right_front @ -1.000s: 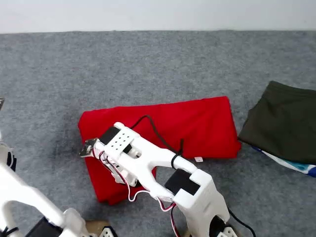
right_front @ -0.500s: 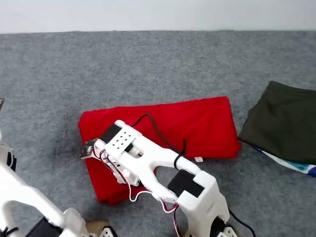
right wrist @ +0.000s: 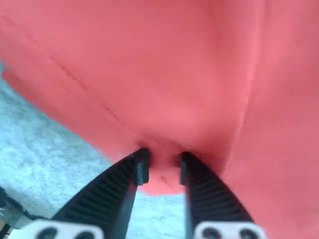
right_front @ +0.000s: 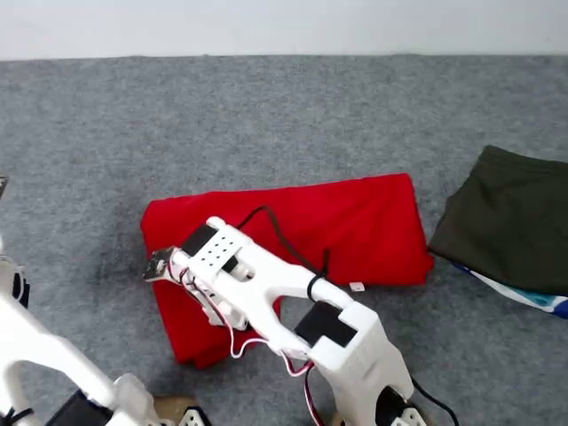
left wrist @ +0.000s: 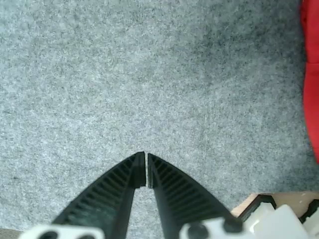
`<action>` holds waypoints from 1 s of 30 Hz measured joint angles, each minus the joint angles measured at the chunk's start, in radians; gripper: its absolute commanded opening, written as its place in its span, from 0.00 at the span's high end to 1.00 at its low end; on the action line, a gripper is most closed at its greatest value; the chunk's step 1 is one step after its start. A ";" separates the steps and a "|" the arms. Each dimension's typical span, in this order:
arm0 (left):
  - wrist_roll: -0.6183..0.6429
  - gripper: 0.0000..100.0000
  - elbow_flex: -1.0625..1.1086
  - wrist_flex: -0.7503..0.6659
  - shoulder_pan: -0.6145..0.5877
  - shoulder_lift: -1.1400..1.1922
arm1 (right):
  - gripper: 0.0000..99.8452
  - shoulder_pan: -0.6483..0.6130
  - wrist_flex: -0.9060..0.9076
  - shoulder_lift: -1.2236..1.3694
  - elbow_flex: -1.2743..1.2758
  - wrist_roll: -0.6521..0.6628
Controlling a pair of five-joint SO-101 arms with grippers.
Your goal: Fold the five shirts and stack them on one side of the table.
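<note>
leaning over the red shirt (right_front: 355, 222), right pincer (right wrist: 160, 167) closing on its edge; left pincer (left wrist: 146, 162) closed, empty.

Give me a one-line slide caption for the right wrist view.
Right gripper closes on the edge of the red fabric shirt over the grey carpeted table.

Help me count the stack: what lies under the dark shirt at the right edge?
A strip of white and blue cloth pokes out from under the dark shirt at its near edge. The rest of that cloth, and anything else beneath, is covered.
</note>
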 measured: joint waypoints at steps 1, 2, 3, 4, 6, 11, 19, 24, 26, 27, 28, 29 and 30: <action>0.000 0.98 0.000 0.000 0.000 0.000 | 0.95 0.003 0.000 0.003 0.000 0.006; 0.000 0.98 0.000 0.000 0.000 0.000 | 0.95 0.006 0.000 0.003 0.000 0.011; 0.000 0.98 0.000 0.000 0.000 0.000 | 0.95 0.012 -0.002 0.003 0.000 0.014; 0.000 0.98 0.000 0.000 0.000 0.000 | 0.95 0.018 -0.002 0.003 -0.002 0.015; 0.000 0.98 0.000 0.000 0.000 0.000 | 0.97 0.032 -0.002 0.003 -0.002 0.021; 0.000 0.98 0.000 0.000 0.000 0.000 | 0.99 0.068 0.002 0.005 0.002 0.049; 0.000 0.98 0.000 0.000 0.000 0.000 | 0.99 0.124 0.109 -0.052 0.015 0.114; 0.000 0.98 0.003 0.000 0.000 0.000 | 0.99 0.140 0.181 -0.146 0.015 0.150; 0.000 0.98 0.003 0.000 0.000 0.000 | 0.99 0.140 0.195 -0.164 0.015 0.153; 0.000 0.98 0.009 -0.005 0.000 0.000 | 0.98 0.140 0.203 -0.167 0.015 0.153; 0.000 0.98 0.023 -0.014 0.000 0.000 | 0.97 0.140 0.209 -0.167 0.015 0.153; 0.000 0.98 0.038 -0.021 0.000 0.000 | 0.95 0.140 0.212 -0.167 0.015 0.153; 0.000 0.98 0.054 -0.028 0.000 0.000 | 0.93 0.140 0.213 -0.167 0.015 0.153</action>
